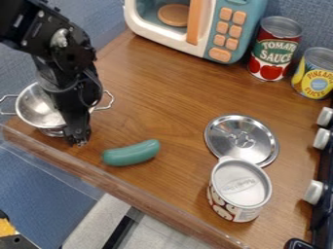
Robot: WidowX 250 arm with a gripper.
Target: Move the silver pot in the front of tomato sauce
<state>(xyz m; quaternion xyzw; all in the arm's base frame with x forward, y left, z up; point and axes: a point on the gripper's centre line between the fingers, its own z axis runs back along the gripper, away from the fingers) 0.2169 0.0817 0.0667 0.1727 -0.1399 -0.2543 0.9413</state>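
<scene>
About the jaws of my gripper [79, 141] I must be honest: I cannot tell if they are apart or together. The gripper hangs down at the left part of the view, and it covers some of the right side of the silver pot [34, 104]. This pot stands upright at the left end of the wooden counter [153, 104], near its front edge, and its two wire handles point out to the sides. If the gripper touches the pot, I also cannot say (from my distant chair, depth is a difficult matter).

Just to the right of the gripper lies a green, sausage-shaped toy [131, 153]. More to the right I see the round metal lid [237, 133], its knob upward, and a white-topped can [240, 182] partly in front of it. Far behind, well apart from the pot, the tomato sauce can [276, 48] stands between the toy microwave [224, 31] and a yellow-labelled can [317, 73]. White knobs [315, 192] are along the right edge.
</scene>
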